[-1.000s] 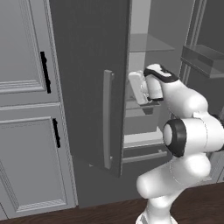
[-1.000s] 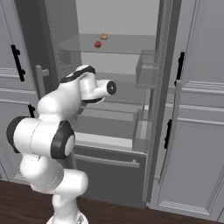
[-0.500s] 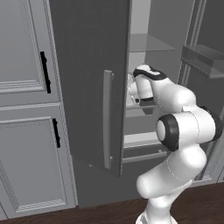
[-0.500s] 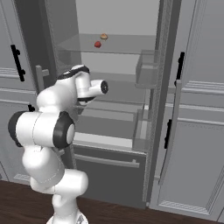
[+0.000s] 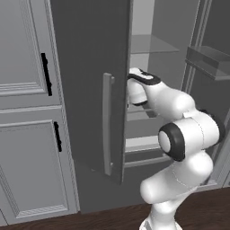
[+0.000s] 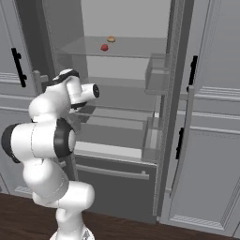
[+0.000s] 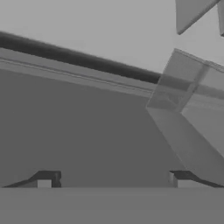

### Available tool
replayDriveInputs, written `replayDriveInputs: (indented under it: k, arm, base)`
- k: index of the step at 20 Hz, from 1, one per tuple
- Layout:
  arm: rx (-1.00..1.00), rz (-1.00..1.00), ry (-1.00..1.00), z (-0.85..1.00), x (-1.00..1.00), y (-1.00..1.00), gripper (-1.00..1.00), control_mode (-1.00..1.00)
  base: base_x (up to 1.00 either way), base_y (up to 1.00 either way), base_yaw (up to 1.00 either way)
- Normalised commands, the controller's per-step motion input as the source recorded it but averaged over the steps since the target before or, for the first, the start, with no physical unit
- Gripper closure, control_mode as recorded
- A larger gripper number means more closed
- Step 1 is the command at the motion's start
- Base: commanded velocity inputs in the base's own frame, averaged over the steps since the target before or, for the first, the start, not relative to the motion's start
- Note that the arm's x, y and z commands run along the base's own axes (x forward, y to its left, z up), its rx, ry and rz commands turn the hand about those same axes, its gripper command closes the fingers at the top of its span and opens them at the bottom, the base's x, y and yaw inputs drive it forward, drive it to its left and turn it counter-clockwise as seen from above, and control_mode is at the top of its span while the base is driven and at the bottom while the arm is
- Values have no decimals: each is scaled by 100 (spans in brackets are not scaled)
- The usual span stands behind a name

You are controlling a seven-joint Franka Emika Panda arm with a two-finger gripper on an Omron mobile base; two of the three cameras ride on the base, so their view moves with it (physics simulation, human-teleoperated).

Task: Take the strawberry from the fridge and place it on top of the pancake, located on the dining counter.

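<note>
The fridge (image 6: 61,33) has dark-grey doors, a pale grey interior and clear, grey-tinted glass shelves. On the upper shelf, the strawberry (image 6: 104,47) is dark red and the small round item (image 6: 111,39) beside it tan-orange. The cabinets (image 5: 27,134) are light grey with black handles (image 5: 45,74). The floor (image 6: 140,229) is dark brown wood. The arm (image 5: 184,134) is white with dark joints.

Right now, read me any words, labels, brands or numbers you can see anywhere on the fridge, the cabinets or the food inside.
None: no readable text on the fridge, its open door, the cabinets, the strawberry or the tan item beside it.
</note>
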Motion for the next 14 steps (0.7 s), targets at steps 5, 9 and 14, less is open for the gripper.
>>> replayDriveInputs:
  k: [5,9,14]
  arm:
    - [-1,19,-12,0,-81,91,-100,-100]
    - [-1,18,-14,0,-81,89,-100,-100]
    - [-1,17,-13,0,-69,92,-100,-100]
  base:
    - [0,0,0]
    - [0,0,0]
    - [0,0,0]
